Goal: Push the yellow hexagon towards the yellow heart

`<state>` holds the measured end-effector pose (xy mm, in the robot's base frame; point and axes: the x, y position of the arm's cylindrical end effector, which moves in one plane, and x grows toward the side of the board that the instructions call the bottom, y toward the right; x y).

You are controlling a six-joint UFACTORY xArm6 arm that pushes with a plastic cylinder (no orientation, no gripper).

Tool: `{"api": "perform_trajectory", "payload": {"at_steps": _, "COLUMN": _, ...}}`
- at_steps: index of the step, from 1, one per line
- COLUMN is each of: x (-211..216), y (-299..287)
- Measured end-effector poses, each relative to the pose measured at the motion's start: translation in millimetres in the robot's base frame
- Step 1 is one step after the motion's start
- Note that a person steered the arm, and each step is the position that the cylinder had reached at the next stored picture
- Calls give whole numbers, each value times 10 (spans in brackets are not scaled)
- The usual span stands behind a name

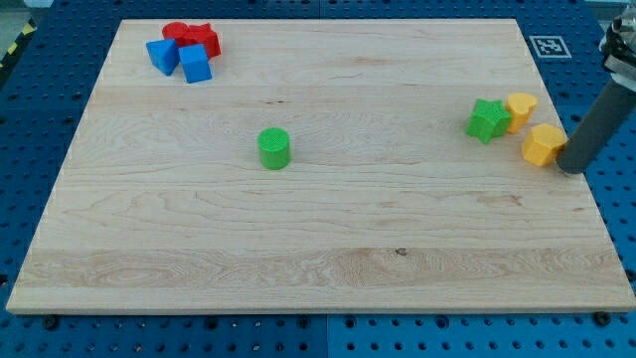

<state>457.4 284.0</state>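
The yellow hexagon (543, 144) lies near the board's right edge. The yellow heart (521, 107) lies just above it and slightly left, a small gap apart. A green star (487, 120) touches the heart's left side. My tip (571, 169) is at the lower end of the dark rod that comes in from the view's right, just right of and slightly below the hexagon, close to or touching it.
A green cylinder (274, 148) stands left of the board's middle. Two blue blocks (162, 55) (196, 64) with a red cylinder (176, 33) and a red star-like block (205, 39) cluster at the top left. The wooden board (318, 249) lies on a blue perforated table.
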Motion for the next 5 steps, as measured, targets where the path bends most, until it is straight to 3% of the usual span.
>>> {"api": "perform_trajectory", "payload": {"at_steps": 2, "x": 348, "y": -37}}
{"api": "perform_trajectory", "payload": {"at_steps": 5, "x": 110, "y": -70}}
